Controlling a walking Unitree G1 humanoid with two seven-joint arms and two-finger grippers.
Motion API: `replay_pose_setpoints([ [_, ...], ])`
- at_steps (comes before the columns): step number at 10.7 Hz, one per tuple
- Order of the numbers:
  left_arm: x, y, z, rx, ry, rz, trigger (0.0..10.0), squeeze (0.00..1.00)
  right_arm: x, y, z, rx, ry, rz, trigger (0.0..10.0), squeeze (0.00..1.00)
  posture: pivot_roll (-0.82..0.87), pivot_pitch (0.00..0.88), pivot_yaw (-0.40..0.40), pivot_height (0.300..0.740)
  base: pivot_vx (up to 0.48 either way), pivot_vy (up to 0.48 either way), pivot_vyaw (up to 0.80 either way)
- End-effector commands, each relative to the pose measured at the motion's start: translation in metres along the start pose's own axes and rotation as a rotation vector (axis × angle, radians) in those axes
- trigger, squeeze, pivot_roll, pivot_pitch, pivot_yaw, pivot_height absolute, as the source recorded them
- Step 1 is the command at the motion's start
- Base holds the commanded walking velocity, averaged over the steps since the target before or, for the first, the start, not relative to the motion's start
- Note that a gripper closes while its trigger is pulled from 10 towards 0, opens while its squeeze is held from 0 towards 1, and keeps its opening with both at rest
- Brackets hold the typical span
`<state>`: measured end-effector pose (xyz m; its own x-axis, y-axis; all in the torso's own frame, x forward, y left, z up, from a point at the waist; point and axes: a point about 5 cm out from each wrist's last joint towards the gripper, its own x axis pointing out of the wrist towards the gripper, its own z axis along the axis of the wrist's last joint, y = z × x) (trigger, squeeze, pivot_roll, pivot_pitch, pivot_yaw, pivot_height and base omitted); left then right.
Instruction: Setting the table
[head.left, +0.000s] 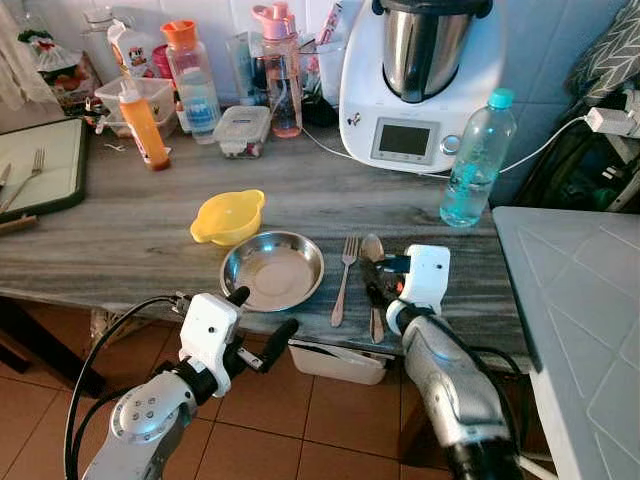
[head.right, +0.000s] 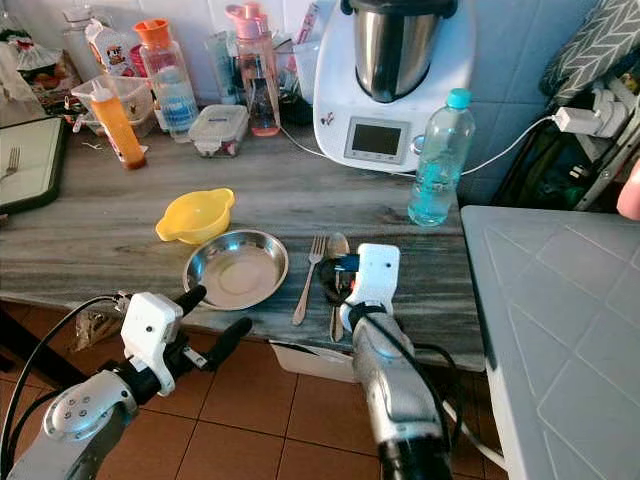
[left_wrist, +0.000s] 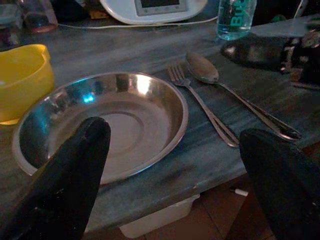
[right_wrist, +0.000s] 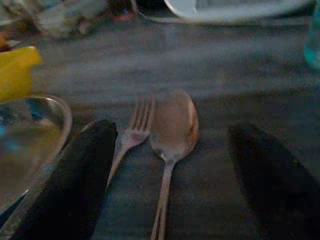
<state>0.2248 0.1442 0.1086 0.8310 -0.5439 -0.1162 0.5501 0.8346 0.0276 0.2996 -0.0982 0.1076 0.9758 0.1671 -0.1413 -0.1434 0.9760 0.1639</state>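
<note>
The counter (head.left: 130, 230) stretches away ahead of both pincers, and the white kitchen machine (head.left: 420, 85) stands at its far wall, well beyond the right pincer (head.left: 373, 285). A water bottle (head.left: 477, 160) stands ahead and to the right of that pincer. A steel plate (head.left: 272, 270) lies just to its left, and a yellow bowl (head.left: 228, 216) sits just beyond the plate, touching or nearly touching its rim. The fork (head.left: 344, 280) and spoon (head.left: 374, 275) lie side by side right of the plate.

The right pincer hovers low over the handles of the fork and spoon, fingers spread wide; its wrist view shows both pieces lying between the two fingers, with nothing pinched. The left pincer (head.left: 265, 328) hangs off the near edge of the counter in front of the plate, fingers also spread and empty.

The step in hand looks like placing the cutlery beside the plate. To do it well, the right pincer should draw back without brushing either handle, since both lie loose and close together and a nudge would skew them. They should stay parallel, just clear of the plate's rim.

As for writing, the bottle's label shows large letters in the left wrist view, cut off and too partial to read. The machine's screen is blank.
</note>
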Motion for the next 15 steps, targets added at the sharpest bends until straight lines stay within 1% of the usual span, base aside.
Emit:
replay_pose_setpoints([
  [1,0.0,0.001,0.001,0.012,-0.003,0.019,10.0,0.0,-0.008,-0.002,0.009,-0.062,-0.07,0.021,10.0,1.0,0.16,0.0,0.034,0.74,0.0,0.0,0.0],
  [2,-0.001,0.001,0.001,0.01,-0.007,0.026,10.0,0.0,-0.017,-0.012,0.006,-0.112,-0.083,0.014,10.0,1.0,0.15,0.0,0.026,0.74,0.0,0.0,0.0],
  [4,0.0,0.0,0.0,0.004,-0.015,0.037,10.0,0.0,-0.036,-0.032,-0.006,-0.142,-0.041,-0.012,10.0,1.0,0.14,0.0,0.023,0.74,0.0,0.0,0.0],
  [5,0.001,0.0,0.0,0.002,-0.02,0.044,10.0,0.0,-0.042,-0.036,-0.008,-0.141,-0.032,-0.013,10.0,1.0,0.14,0.0,0.024,0.74,0.0,0.0,0.0],
  [6,0.001,0.001,0.0,0.001,-0.02,0.047,10.0,0.0,-0.051,-0.039,-0.013,-0.183,-0.025,0.003,10.0,1.0,0.13,0.001,0.026,0.74,0.0,0.0,0.0],
  [7,0.002,0.001,0.0,0.004,-0.023,0.048,10.0,0.0,-0.061,-0.045,-0.022,-0.186,0.006,-0.003,10.0,1.0,0.13,0.003,0.027,0.74,0.0,0.0,0.0],
  [8,0.002,0.002,0.0,0.004,-0.027,0.053,10.0,0.0,-0.067,-0.045,-0.025,-0.205,0.014,0.009,10.0,1.0,0.13,0.005,0.025,0.74,0.0,0.0,0.0],
  [9,0.003,0.003,0.0,-0.001,-0.033,0.063,10.0,0.0,-0.074,-0.047,-0.031,-0.237,0.029,0.005,10.0,1.0,0.12,0.007,0.022,0.74,0.0,0.0,0.0],
  [10,0.004,0.001,-0.002,-0.007,-0.036,0.067,10.0,0.0,-0.08,-0.054,-0.036,-0.251,0.043,-0.026,10.0,1.0,0.12,0.007,0.018,0.74,0.0,0.0,0.0],
  [11,0.004,-0.001,-0.003,-0.011,-0.035,0.068,10.0,0.0,-0.082,-0.059,-0.035,-0.282,0.033,-0.052,10.0,1.0,0.12,0.008,0.02,0.74,0.0,0.0,0.0],
  [13,0.006,-0.002,-0.004,-0.015,-0.037,0.063,10.0,0.0,-0.082,-0.07,-0.028,-0.31,0.007,-0.124,10.0,1.0,0.11,0.007,0.02,0.74,0.0,0.0,0.0],
  [14,0.007,-0.001,-0.004,-0.016,-0.038,0.061,10.0,0.0,-0.082,-0.074,-0.023,-0.33,-0.019,-0.146,10.0,1.0,0.1,0.008,0.026,0.74,0.0,0.0,0.0],
  [15,0.008,-0.001,-0.004,-0.015,-0.04,0.058,10.0,0.0,-0.081,-0.076,-0.018,-0.331,-0.041,-0.161,10.0,1.0,0.1,0.007,0.03,0.74,0.0,0.0,0.0],
])
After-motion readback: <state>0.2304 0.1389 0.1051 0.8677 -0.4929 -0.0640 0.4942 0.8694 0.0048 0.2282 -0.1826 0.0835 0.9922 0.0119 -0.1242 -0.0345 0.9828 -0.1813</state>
